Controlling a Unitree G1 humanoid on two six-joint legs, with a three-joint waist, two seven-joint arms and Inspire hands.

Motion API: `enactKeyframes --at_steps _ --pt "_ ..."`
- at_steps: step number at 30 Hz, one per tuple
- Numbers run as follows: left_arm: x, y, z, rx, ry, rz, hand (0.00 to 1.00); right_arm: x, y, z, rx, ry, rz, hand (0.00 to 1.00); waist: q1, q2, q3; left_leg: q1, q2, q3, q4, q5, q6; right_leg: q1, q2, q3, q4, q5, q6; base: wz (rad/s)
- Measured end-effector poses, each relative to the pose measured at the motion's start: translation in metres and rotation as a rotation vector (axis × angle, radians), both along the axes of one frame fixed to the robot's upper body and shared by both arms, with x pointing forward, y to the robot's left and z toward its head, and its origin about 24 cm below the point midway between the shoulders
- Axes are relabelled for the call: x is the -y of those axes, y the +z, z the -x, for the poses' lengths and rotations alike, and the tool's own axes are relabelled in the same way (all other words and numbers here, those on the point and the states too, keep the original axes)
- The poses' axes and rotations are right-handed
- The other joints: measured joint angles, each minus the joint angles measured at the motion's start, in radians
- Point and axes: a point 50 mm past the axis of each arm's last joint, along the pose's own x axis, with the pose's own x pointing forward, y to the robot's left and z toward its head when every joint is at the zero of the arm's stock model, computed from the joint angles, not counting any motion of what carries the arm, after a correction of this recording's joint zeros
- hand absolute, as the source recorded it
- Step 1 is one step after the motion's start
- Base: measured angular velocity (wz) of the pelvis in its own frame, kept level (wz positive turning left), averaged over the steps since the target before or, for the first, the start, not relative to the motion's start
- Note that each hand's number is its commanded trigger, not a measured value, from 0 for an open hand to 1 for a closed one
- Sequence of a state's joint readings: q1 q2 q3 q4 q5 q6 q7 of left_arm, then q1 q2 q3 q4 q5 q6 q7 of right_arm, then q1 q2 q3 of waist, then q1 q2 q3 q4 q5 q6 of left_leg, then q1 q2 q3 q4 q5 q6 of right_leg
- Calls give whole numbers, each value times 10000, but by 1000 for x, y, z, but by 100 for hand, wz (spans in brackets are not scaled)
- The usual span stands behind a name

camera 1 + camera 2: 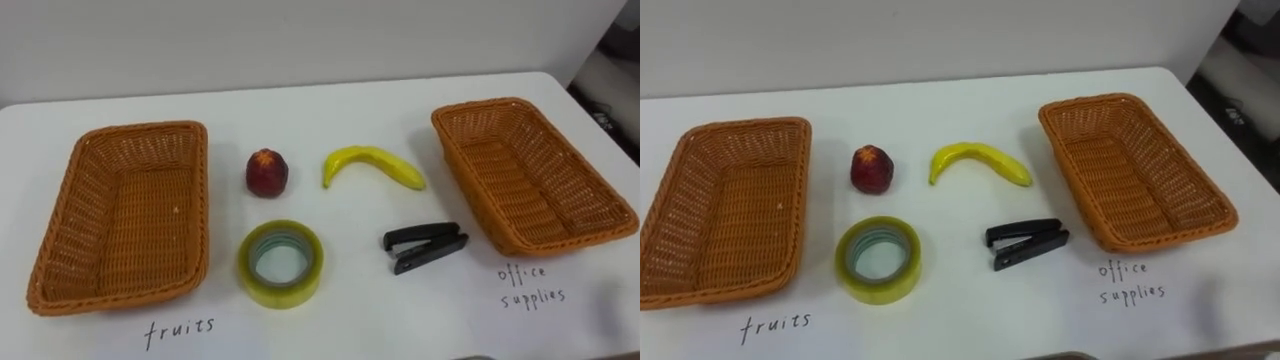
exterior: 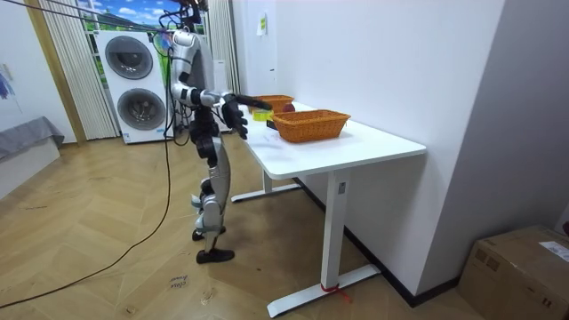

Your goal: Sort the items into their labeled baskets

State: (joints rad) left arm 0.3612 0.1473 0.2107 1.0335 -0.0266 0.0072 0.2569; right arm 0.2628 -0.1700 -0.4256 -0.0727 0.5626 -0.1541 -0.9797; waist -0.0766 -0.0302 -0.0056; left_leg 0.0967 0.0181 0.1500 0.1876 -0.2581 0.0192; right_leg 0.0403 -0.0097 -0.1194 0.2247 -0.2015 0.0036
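Banana (image 1: 372, 165) curved, tape roll (image 1: 280, 263) ring-shaped, left basket (image 1: 135, 131) woven.

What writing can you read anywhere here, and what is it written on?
"fruits": handwritten on the table, before the left basket.
"office supplies": handwritten on the table, before the right basket.
The sheet on the wall, room view: too small to read.

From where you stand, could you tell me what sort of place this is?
Probably a home-style laundry room used for trials: stacked washing machines, wooden floor, white table with wicker baskets.
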Motion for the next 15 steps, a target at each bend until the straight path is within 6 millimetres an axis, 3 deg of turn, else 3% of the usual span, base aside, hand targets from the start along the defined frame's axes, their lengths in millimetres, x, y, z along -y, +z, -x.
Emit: enactKeyframes --at_steps 4,8,15 --pt "0 0 2 -150 -256 -54 0 -2 11 -2 -8 74 834 0 11 -100 -10 -17 10 -2 4 7 -4 -29 0 -56 14 -1 -1 0" --pt "0 0 1 -189 -388 -30 0 -5 28 -11 344 328 1760 0 46 -269 32 -33 6 -33 6 6 -4 -18 -13 -98 -35 0 -2 0" --pt "1 -1 2 -342 -841 145 0 -11 57 -17 524 793 3767 0 145 -337 58 13 10 -149 -59 4 -7 105 -17 -211 -56 0 -3 5"
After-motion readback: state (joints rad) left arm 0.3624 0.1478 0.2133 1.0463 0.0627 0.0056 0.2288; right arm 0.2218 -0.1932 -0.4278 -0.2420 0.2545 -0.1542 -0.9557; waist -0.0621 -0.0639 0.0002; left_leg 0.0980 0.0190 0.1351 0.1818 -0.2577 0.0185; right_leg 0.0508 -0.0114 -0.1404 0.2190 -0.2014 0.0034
